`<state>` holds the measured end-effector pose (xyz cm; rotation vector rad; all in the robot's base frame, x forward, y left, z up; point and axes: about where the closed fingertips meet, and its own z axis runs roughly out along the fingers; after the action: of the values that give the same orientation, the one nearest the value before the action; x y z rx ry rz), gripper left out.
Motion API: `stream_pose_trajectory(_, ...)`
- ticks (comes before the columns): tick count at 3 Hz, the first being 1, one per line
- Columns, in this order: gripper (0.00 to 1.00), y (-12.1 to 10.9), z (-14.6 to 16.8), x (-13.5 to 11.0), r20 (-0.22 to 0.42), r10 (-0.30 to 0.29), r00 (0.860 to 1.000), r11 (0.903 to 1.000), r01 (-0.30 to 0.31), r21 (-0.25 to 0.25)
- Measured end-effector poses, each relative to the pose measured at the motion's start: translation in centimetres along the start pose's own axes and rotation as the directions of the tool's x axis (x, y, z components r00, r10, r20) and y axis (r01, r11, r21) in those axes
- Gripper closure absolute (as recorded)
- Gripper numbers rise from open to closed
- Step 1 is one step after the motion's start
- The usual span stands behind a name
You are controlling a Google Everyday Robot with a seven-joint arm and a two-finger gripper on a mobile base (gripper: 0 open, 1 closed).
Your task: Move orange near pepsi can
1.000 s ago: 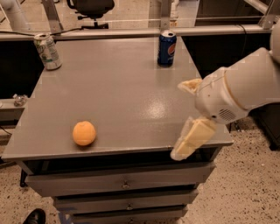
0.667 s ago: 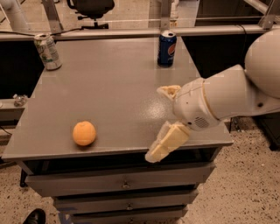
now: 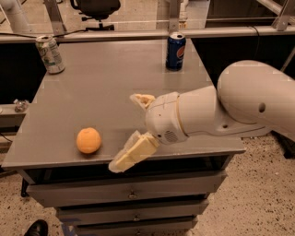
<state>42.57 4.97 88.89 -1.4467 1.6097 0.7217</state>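
- Tool (image 3: 124, 132): pale fingers (image 3: 136, 154) spread wide apart, clamped on nothing, low over the front part of the surface (image 3: 101, 83), at the end of a bulky white arm (image 3: 249, 99) reaching in from the right of the view.
- One finger toward the back of the surface, the other out past the front edge, with bare surface between them.
- Orange (image 3: 88, 140): just to the left of the tool in the view, near but not touching it, resting on the surface close to the front edge, outside the span of the fingers.
- Pepsi can (image 3: 175, 51): well beyond the tool, upright near the far edge, far from the orange.
- Silver and green can (image 3: 50, 54): farther off again, at the far left corner, no part of the job.
- Below the tool, drawers (image 3: 131, 193) under the surface; beyond the surface, an office chair (image 3: 96, 7).
- Progress, judged from the layout: approach only, nothing done that counts yet. Orange not grasped, not lifted, not moved.
- Left to do: close in around the orange, clamp, lift, carry toward the far edge, set down beside the pepsi can without knocking it.
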Motion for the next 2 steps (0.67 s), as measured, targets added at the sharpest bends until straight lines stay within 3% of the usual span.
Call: stream_pose_trajectory(2,0.00,1.5,6.0,-1.2,0.115,0.034,0.993,0.9987,-0.029,-0.041)
